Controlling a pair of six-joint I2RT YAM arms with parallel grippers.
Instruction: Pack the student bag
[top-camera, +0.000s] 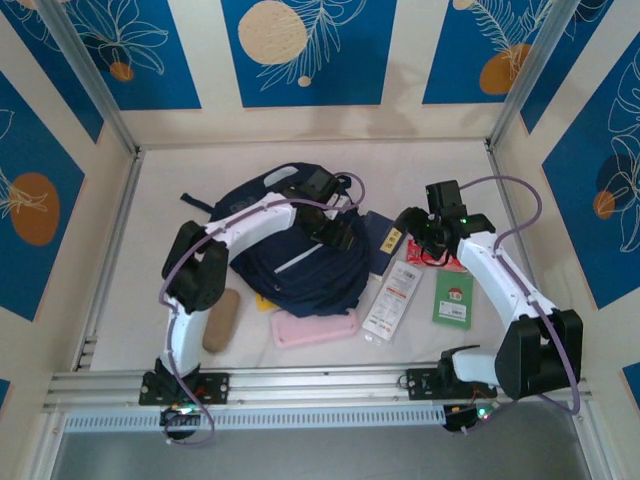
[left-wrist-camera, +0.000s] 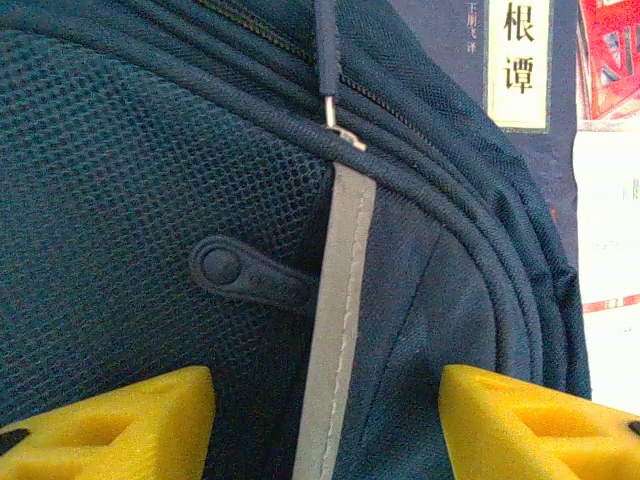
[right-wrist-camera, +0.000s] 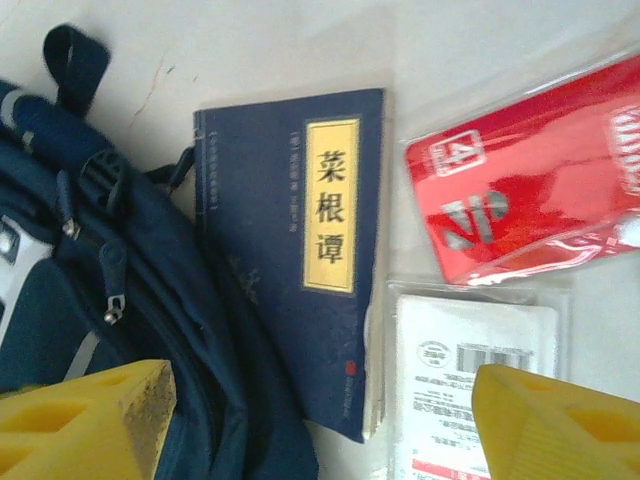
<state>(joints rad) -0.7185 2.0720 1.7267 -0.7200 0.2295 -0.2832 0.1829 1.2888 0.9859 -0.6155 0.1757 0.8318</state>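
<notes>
One backpack (top-camera: 300, 275) lies centre frame in top view, left gripper (top-camera: 340, 235) over its right side. Left wrist view adds detail: mesh, grey stripe (left-wrist-camera: 340, 300), zipper pull (left-wrist-camera: 328, 60); fingers apart, gripping nothing. Right gripper (right-wrist-camera: 320, 385) spread wide, empty, above blue book (right-wrist-camera: 290, 250) just right of backpack; yellow label reads 菜根谭. Red packet (right-wrist-camera: 530, 200) upper right, digit 4 legible; white packet (right-wrist-camera: 470, 370) below has barcode. Top view adds pink case (top-camera: 315, 328), green card (top-camera: 453, 298).
</notes>
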